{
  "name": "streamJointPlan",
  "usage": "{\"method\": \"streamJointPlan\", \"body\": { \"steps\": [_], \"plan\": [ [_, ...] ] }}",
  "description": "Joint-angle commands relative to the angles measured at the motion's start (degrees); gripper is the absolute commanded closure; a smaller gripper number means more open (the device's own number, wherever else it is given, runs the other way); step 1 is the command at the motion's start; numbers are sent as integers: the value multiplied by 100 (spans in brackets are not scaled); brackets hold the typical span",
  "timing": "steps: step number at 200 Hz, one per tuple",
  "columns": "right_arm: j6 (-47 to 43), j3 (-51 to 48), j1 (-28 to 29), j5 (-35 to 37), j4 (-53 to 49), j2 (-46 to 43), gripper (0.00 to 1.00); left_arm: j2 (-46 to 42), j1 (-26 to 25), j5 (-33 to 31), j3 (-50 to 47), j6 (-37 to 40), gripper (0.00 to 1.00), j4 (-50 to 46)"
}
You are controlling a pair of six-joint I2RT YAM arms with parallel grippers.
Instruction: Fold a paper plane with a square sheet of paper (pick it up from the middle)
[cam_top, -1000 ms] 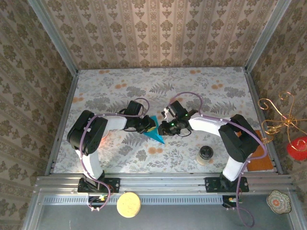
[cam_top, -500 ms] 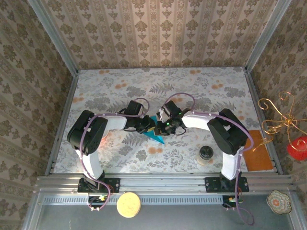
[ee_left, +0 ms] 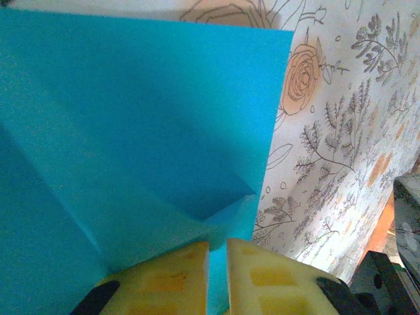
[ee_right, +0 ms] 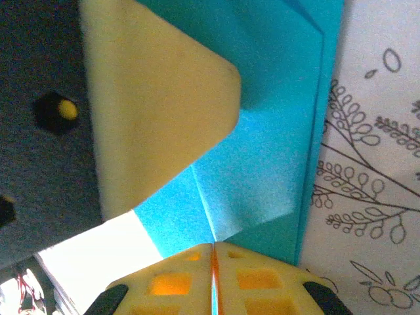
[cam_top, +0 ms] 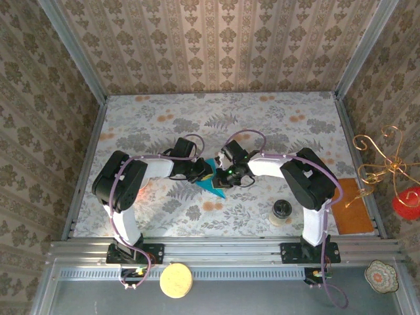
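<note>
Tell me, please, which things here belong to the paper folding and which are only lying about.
For the job: the partly folded teal-blue paper sheet; the left gripper and the right gripper, both pinching it.
Lying about: the flat orange-brown sheet; the small round jar; the round yellow disc.

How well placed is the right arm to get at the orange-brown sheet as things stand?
Probably not yet: the right gripper is shut on the teal paper, which the left gripper also pinches. The orange-brown sheet lies close by on its side, so after letting go it looks reachable.
</note>
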Motion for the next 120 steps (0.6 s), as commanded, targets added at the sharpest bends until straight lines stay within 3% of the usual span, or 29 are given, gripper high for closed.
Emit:
{"method": "streamJointPlan", "body": {
  "steps": [1,120],
  "plan": [
    [-217,-250,34,23,-586,12,87,180,27,-450,-55,167,83,-747],
    [-290,-1208,16,-12,-959,-866,87,246,35,-484,-29,246,84,-828]
  ]
}}
